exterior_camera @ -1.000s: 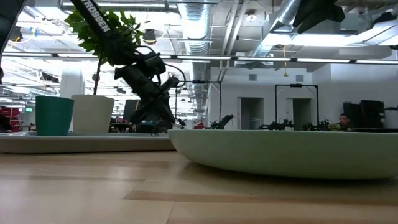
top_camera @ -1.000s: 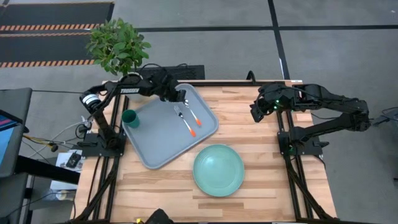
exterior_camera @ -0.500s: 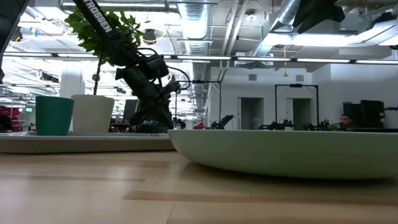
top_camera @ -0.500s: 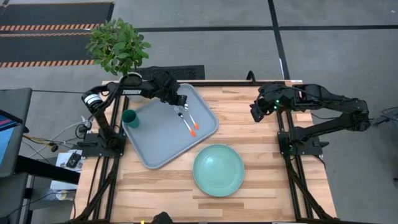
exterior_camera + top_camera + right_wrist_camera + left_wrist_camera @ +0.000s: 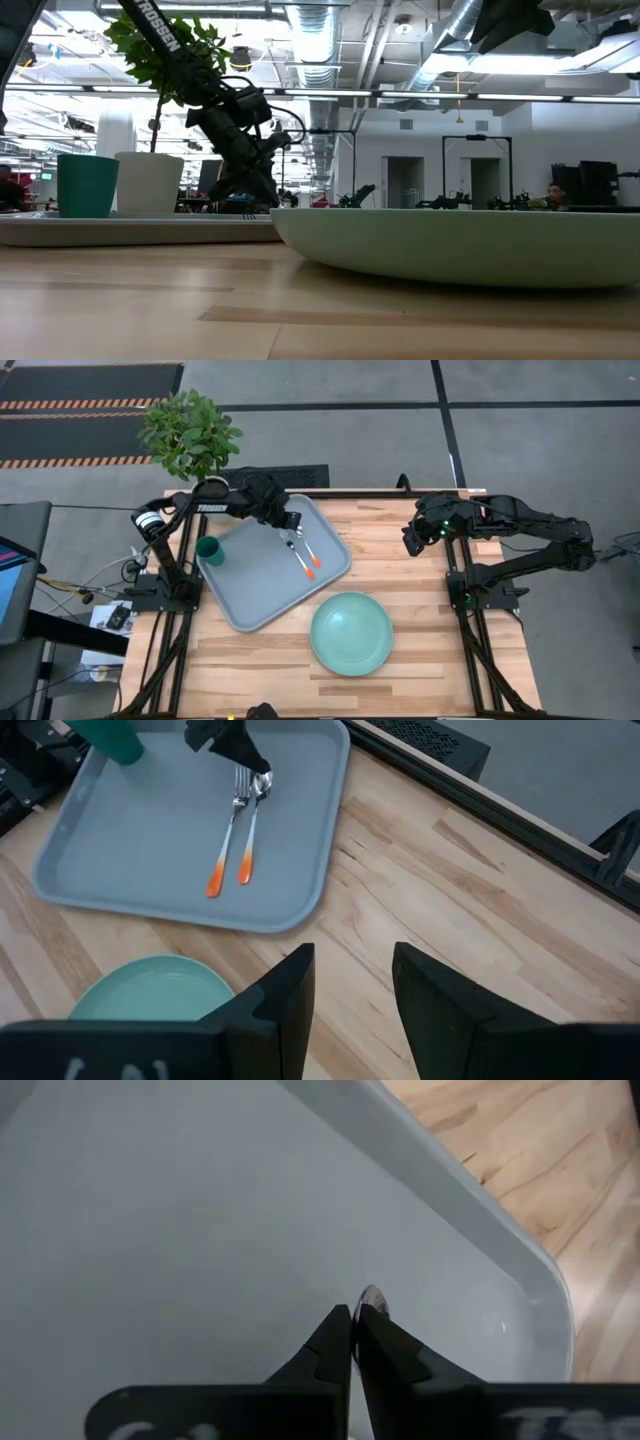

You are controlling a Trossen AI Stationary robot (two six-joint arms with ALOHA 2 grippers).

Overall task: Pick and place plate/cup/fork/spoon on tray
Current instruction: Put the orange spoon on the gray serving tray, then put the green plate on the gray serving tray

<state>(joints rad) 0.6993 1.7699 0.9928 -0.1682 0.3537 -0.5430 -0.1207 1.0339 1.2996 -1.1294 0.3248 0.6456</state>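
Note:
The pale grey-blue tray lies slantwise at the table's far left. On it stand the dark teal cup and, side by side, an orange-handled fork and spoon. The mint-green plate rests on the bare wood near the tray's right corner. My left gripper is shut, low over the tray's far end, its tips at the spoon's bowl. My right gripper is open and empty above the table's far right. My left gripper's shut fingertips point down at the tray beside the spoon's bowl. I cannot tell whether they touch the bowl or the tray.
A potted plant in a white pot stands beyond the table's far left corner. Bare wood lies between the plate and the right arm's base.
My left gripper has moved a little toward the table's near side over the tray's far end, staying shut. The spoon has shifted a little closer to the fork; the fork, cup and plate lie as before.

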